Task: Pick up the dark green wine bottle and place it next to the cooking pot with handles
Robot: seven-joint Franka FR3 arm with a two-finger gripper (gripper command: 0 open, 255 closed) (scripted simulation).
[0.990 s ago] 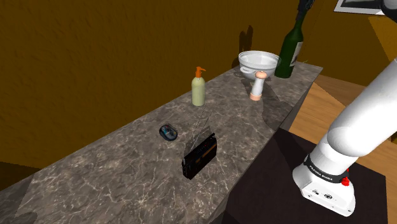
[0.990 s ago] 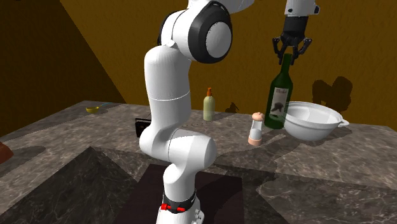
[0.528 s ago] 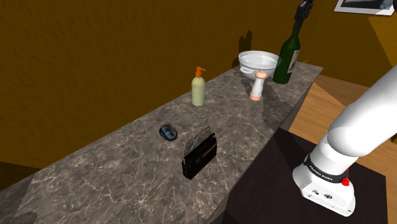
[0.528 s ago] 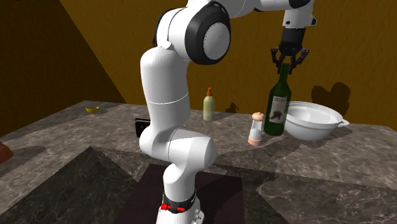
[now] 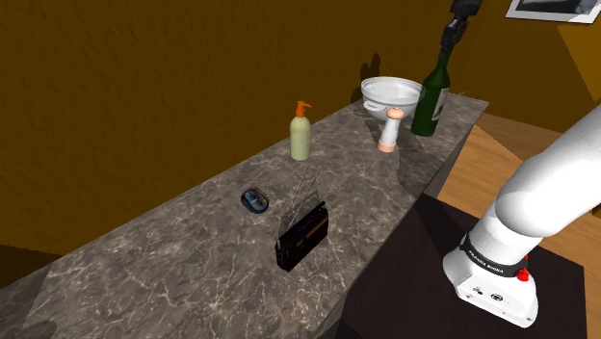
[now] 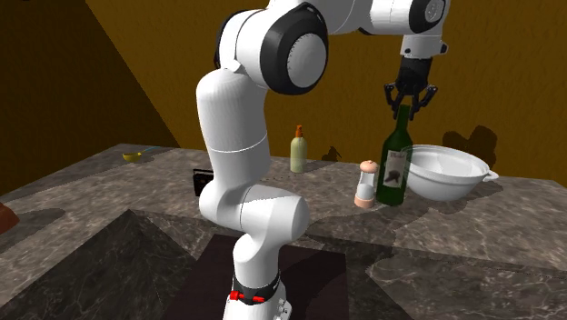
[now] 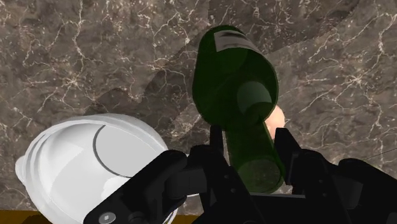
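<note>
One tool [image 6: 408, 102] clamps the dark green wine bottle [image 6: 392, 175], its pale label unreadable

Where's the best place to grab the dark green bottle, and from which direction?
The neck, from straight above. The dark green bottle stands roughly upright. Its slim neck looks like the only part narrow enough for the gripper, and the white pot and a small grinder crowd its wide body on either side. The gripper clasps the neck that way now.
</note>
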